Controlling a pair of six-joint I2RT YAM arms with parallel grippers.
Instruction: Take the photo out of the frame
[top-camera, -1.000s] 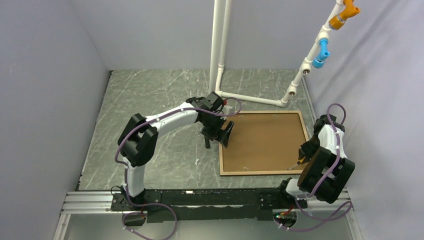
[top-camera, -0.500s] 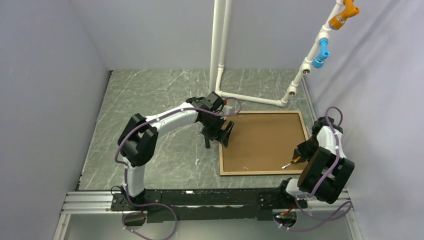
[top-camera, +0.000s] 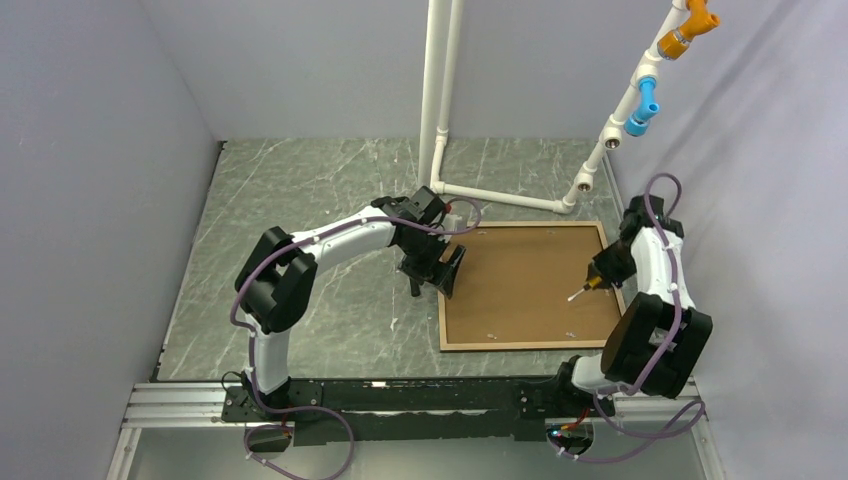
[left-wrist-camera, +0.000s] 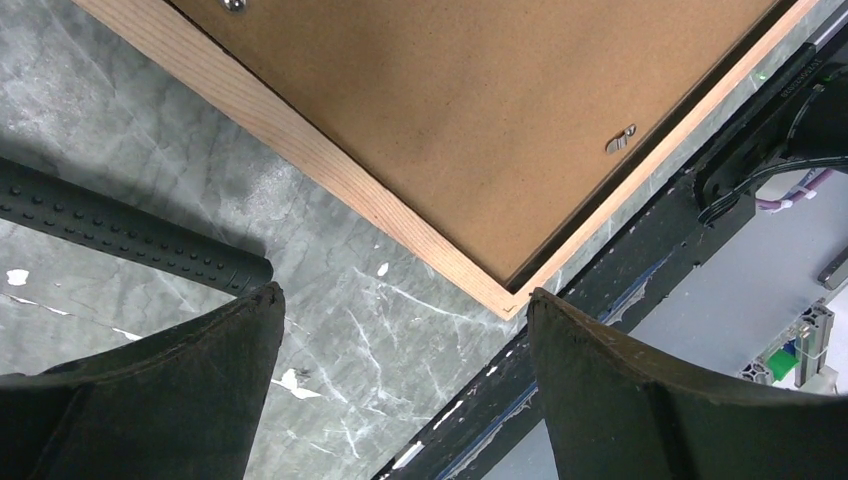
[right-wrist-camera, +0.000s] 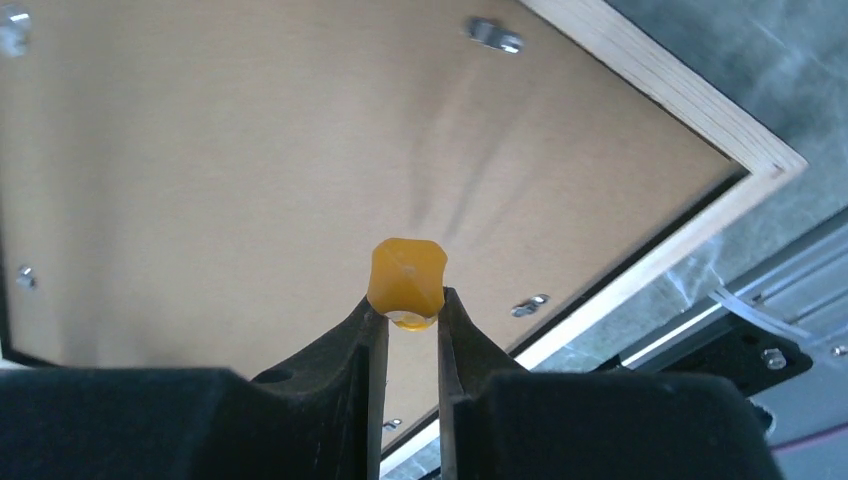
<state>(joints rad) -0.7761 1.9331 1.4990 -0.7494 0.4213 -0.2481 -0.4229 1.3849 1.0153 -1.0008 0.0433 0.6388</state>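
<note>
The frame (top-camera: 510, 346) lies face down, showing a light wood back edge around the photo's brown backing board (top-camera: 525, 285); the sunset side is hidden. My left gripper (top-camera: 450, 268) is open and empty above the frame's left edge; the left wrist view shows its jaws (left-wrist-camera: 400, 300) wide apart over the table beside the frame's corner (left-wrist-camera: 330, 170). My right gripper (top-camera: 598, 278) is over the board's right side, shut on an orange-handled tool (right-wrist-camera: 407, 278) whose pale tip (top-camera: 573, 296) points at the board. Small metal clips (right-wrist-camera: 528, 304) sit along the board's edge.
The black ribbed end of a white pipe lies on the marble table left of the frame, under my left gripper. A white pipe structure (top-camera: 440, 100) stands behind the frame. The black base rail (top-camera: 400, 395) runs along the near table edge. Grey walls close both sides.
My right gripper has moved with the orange tool from the frame's near right corner farther back and over the board. The left arm has barely moved.
</note>
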